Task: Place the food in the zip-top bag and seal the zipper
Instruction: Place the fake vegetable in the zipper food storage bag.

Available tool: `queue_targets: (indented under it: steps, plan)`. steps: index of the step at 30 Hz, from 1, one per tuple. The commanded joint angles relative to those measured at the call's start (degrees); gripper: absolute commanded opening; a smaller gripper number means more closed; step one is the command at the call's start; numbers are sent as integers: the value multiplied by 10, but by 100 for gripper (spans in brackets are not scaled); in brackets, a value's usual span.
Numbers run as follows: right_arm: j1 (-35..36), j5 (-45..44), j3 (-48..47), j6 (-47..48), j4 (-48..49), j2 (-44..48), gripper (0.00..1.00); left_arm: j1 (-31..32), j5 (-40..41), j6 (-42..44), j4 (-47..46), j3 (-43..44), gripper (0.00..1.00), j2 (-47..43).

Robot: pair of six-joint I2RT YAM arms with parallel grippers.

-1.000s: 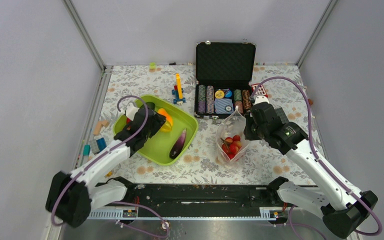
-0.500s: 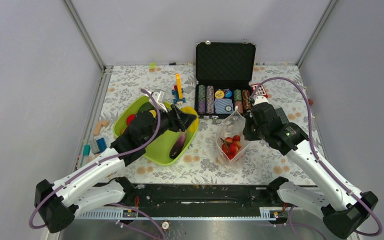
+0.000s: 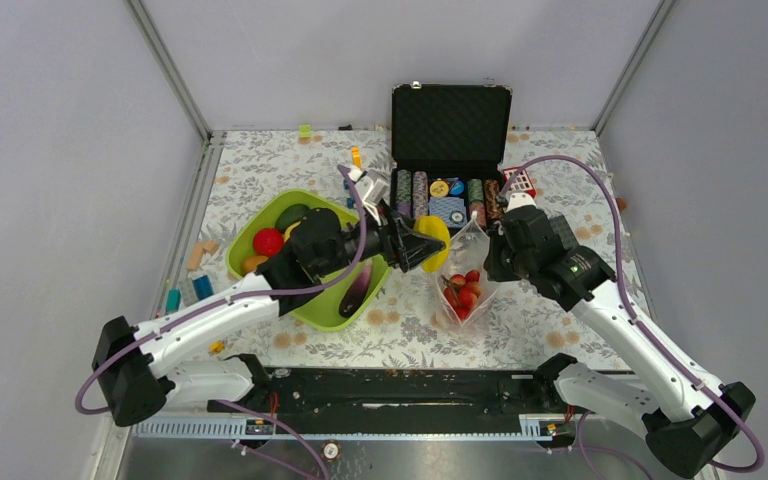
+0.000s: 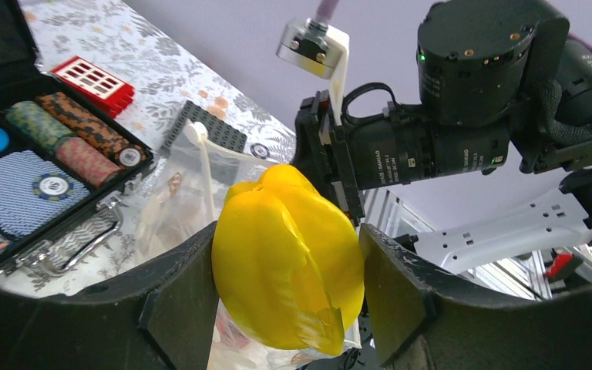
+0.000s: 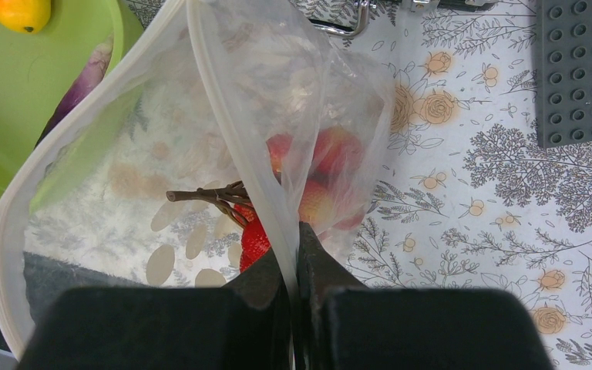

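- Looking down from the top external view: left gripper point(image 3: 422, 245) clamped on a yellow toy fruit point(image 3: 435, 243), hanging in the air just beside the mouth of the zip-top bag point(image 3: 465, 262). Bag standing near the middle of the table point(image 3: 560, 330), just in front of the black case point(image 3: 450, 120) at the far edge. Right gripper point(image 3: 497, 262) pinched tight on the bag's right rim, propping the mouth open.
- Counting contents:
  - red berries point(image 3: 463, 292) low in the bag;
  - lime-green tray point(image 3: 310, 305) toward the table's left edge, holding a red fruit point(image 3: 268, 241), a dark green fruit point(image 3: 291, 216), an orange fruit point(image 3: 253, 264) and a purple eggplant point(image 3: 357, 290);
  - poker chips point(image 3: 419, 198) in rows in the case.
- Turning to the left wrist view: yellow toy fruit filling the gap between both fingers point(image 4: 177, 301), gripped across its widest part. Glossy hard plastic, probably light and stiff, and slippery over the rounded lobes. Best held across the middle, as now.
- Turning to the right wrist view: jaws closed on one thin wall at the zipper strip. Film soft and floppy, likely to slump if released. Best taken at the stiffer zipper rim. Berries and a brown stem lying against the bag wall.
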State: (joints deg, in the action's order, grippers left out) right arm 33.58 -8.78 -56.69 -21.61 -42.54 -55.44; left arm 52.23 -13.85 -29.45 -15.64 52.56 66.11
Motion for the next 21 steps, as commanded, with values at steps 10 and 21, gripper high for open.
queue_targets:
  steps: [10, 21]
  plan:
    - [-4, 16, 2, 3, 17, 11, 2, 49, -33, 18, -79, 77, 32, 101]
    - [-4, 10, 11, 3, 21, 35, 2, 84, 40, 52, -67, 84, 38, 145]
